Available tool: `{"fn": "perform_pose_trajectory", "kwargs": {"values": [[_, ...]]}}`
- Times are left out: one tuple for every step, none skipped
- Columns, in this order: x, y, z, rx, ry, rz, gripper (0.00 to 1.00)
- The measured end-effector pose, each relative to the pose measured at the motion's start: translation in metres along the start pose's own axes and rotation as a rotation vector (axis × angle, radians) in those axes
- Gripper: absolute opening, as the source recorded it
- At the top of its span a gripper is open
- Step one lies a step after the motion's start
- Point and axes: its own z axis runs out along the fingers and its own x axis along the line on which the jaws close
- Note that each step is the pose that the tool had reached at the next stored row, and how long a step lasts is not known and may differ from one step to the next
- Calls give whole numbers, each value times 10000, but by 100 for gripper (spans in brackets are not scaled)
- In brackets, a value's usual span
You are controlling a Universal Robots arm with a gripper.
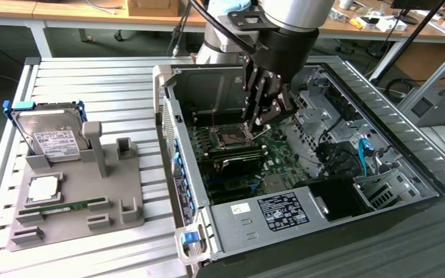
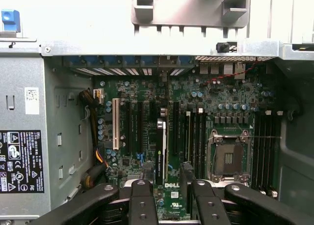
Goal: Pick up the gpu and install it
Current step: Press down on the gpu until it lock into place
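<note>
In the exterior view the black two-fingered gripper reaches into the open grey metal computer case, and in the wrist view its narrowly parted fingers are empty above the thin dark gpu on edge over the green motherboard.

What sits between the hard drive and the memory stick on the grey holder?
A silvery processor chip lies between hard drive and memory stick, in the exterior view.

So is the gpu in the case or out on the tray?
In the case: gpu stands edge-on over the motherboard slots, under the gripper. Seated or not, cannot tell.
</note>
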Motion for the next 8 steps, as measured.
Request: {"fn": "perform_pose_trajectory", "kwargs": {"values": [[0,0,0,0,1,0,35],[0,0,0,0,0,0,35],[0,0,0,0,0,0,35],[0,0,0,0,0,0,35],[0,0,0,0,0,0,35],[0,0,0,0,0,0,36],[0,0,0,0,1,0,42],[0,0,0,0,0,0,42]]}}
